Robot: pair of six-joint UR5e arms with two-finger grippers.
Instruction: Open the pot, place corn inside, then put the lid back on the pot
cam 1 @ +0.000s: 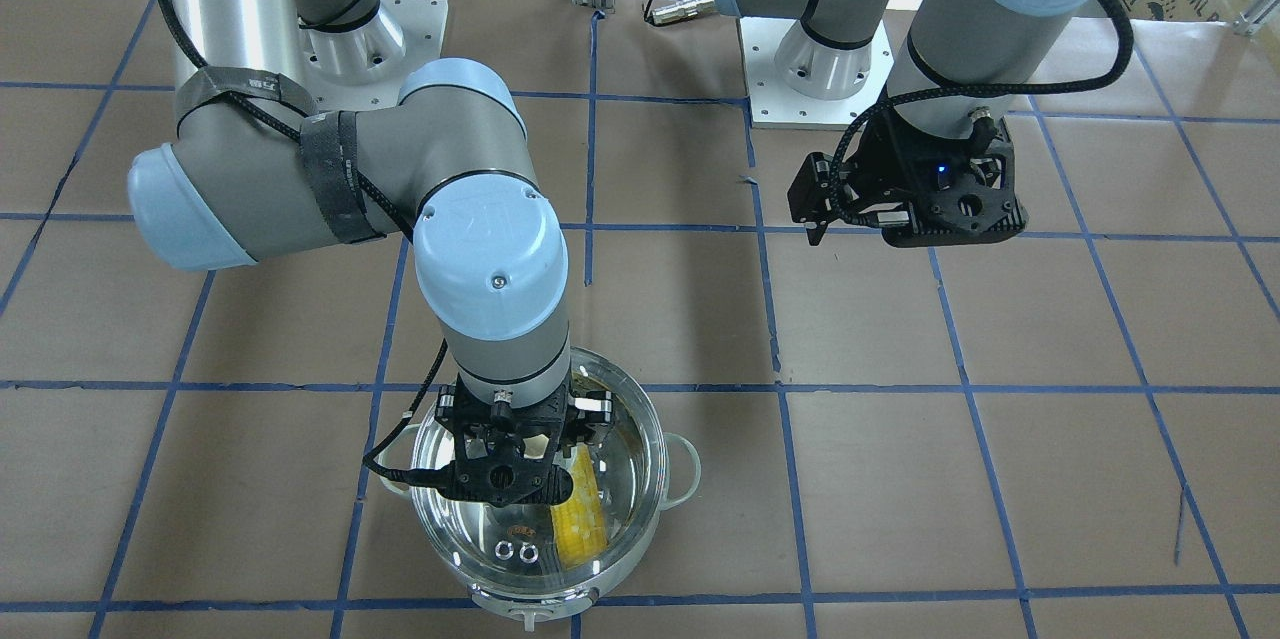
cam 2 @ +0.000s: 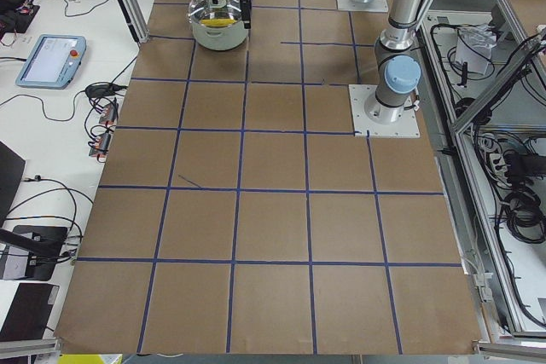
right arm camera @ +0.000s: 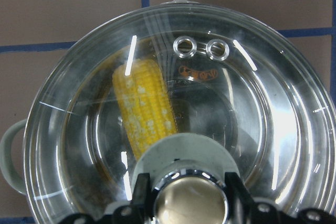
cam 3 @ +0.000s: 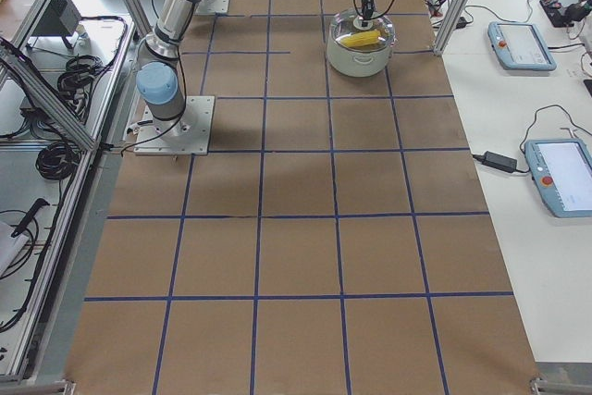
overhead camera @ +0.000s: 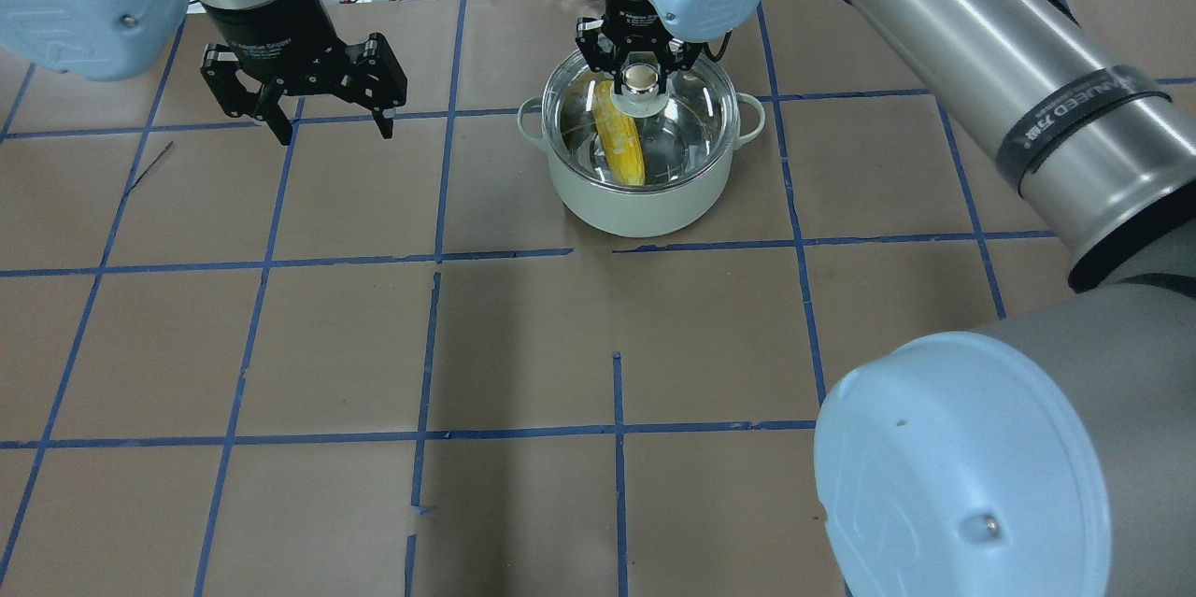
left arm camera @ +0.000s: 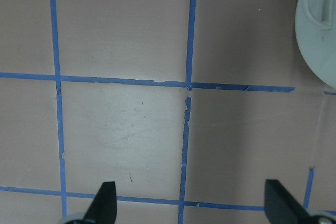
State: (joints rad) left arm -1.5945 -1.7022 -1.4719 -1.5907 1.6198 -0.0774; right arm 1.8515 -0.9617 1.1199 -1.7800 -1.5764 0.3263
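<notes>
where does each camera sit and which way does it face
Front-facing: across table, facing robot; both arms.
Overhead: behind robot, looking forward-down; both arms.
Exterior left: table's left end; left arm near.
Exterior right: right end; right arm near.
Left wrist: down at table; left gripper.
Right wrist: down on lid; right gripper.
Front, overhead share pot, corn.

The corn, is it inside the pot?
Inside. The corn lies in the pot, seen through the clear lid over it.

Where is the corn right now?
In the overhead view the corn lies inside the pot, under the glass lid, at the far side of the table, just right of centre.
</notes>
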